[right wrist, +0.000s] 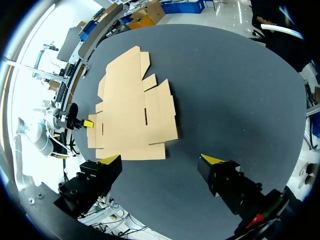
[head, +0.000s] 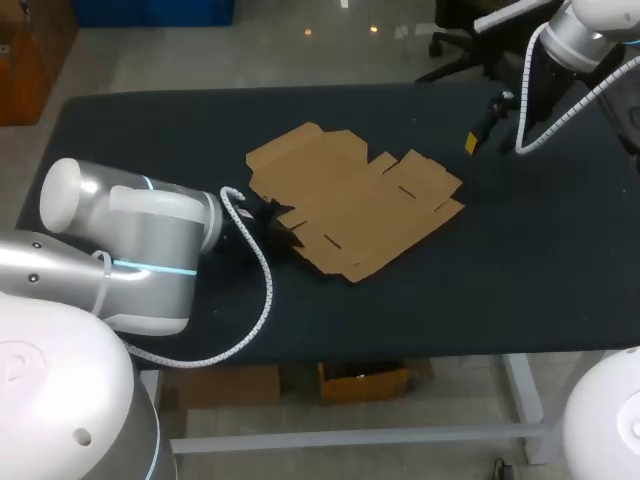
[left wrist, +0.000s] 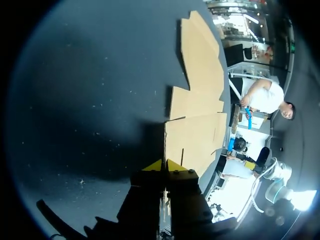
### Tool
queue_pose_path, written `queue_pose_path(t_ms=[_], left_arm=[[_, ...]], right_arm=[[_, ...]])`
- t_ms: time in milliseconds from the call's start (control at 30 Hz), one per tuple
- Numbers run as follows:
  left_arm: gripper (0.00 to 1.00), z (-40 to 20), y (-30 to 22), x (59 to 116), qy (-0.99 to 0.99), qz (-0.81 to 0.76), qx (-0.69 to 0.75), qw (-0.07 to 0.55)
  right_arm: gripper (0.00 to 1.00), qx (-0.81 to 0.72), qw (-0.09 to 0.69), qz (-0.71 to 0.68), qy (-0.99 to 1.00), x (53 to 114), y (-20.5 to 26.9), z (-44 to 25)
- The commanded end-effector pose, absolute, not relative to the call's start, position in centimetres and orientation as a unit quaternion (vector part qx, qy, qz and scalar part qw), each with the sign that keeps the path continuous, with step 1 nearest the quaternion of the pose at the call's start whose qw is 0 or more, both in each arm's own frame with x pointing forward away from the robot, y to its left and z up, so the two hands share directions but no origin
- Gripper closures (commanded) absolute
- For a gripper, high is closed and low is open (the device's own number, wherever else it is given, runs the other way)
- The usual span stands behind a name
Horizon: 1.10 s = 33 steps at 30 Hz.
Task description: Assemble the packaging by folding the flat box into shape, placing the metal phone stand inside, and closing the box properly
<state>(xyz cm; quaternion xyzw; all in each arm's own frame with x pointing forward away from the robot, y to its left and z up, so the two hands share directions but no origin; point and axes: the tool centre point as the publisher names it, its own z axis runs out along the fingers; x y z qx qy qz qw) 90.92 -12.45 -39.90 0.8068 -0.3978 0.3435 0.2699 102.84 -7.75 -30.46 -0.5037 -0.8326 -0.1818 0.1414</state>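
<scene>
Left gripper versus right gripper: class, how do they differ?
The left gripper is shut on an edge of the flat box; the right gripper is open, holding nothing. The left gripper sits at the box; the right gripper hangs apart from it, over the table. Both have yellow tips.

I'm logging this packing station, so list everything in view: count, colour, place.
box: 1, brown cardboard, lying flat and unfolded on the middle of the table.
table: 1, black top, under everything.
phone stand: none in view.
left arm: 1, silver and white, coming in low over the table's left.
right arm: 1, silver and white, at the table's far right corner.
left gripper: 1, black with yellow tips, at the box's edge nearest the left arm, fingers closed on that edge.
right gripper: 1, black with yellow tips, open and holding nothing, above the table's far right, apart from the box.
</scene>
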Motion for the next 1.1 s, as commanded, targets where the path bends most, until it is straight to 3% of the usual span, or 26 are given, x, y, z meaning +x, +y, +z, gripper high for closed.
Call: queue_pose_path(t_ms=[33,1100], left_arm=[[1.00,-39.3,-11.5,91.4,-0.419,0.318,0.798,0.294],[1.00,-38.8,-9.4,91.8,-0.529,0.265,0.740,0.319]], right_arm=[[0.00,-0.504,0.141,-0.182,-0.833,102.8,-7.8,-30.4],[0.00,-0.593,0.138,-0.210,-0.765,98.1,-9.9,-30.6]])
